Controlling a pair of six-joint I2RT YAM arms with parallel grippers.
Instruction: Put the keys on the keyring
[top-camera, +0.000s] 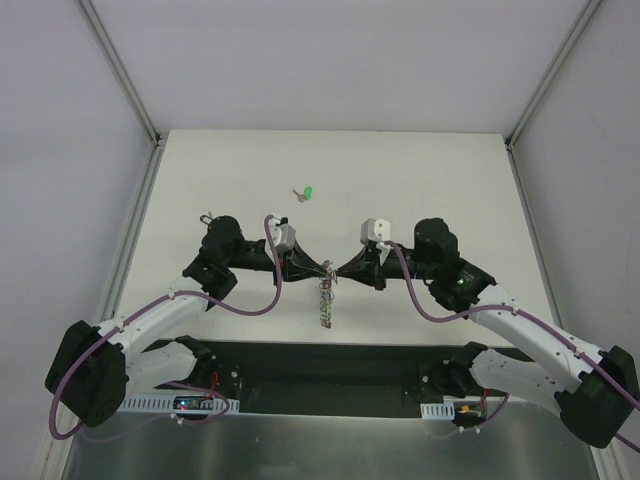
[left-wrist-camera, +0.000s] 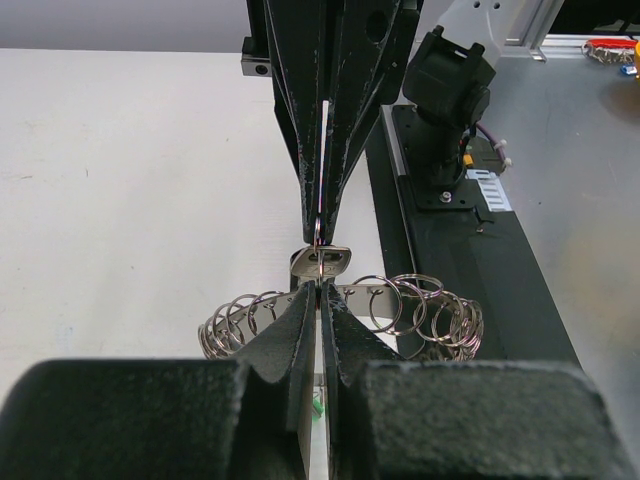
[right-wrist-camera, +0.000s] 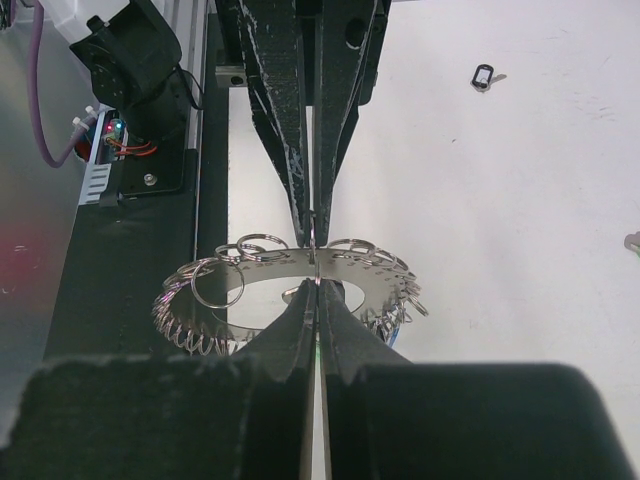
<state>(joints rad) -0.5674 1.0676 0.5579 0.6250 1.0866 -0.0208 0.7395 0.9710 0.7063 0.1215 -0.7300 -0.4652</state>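
— Keyring (top-camera: 324, 300): where is it found?

— It is held up off the table (top-camera: 450, 180) at the middle, between the two arms. It hangs down from the point where the two grippers meet. In the wrist views it is seen as a flat silver band (right-wrist-camera: 270, 262) with many small wire rings (left-wrist-camera: 437, 318) strung along it.

— How is the left gripper (top-camera: 322, 270) set?

— Its fingers are pressed together, with only a hairline slit seen between them. They are clamped on the top edge of the keyring's band.

— And the right gripper (top-camera: 337, 272)?

— It is set opposite, tip to tip with the left one. Its fingers are likewise pinched together on the keyring at the same spot, so the ring is gripped from both sides.

— Is anything seen between the tips?

— A flat silver piece (left-wrist-camera: 320, 262) with a hole is seen there in the left wrist view, and a thin wire loop is passed through the hole. Whether this piece is a key cannot be told.

— What is lying on the table?

— A green key (top-camera: 309, 192) is seen beyond the grippers, well apart from them and from the ring. A black key (right-wrist-camera: 483, 76) is seen in the right wrist view, also well away from the ring.
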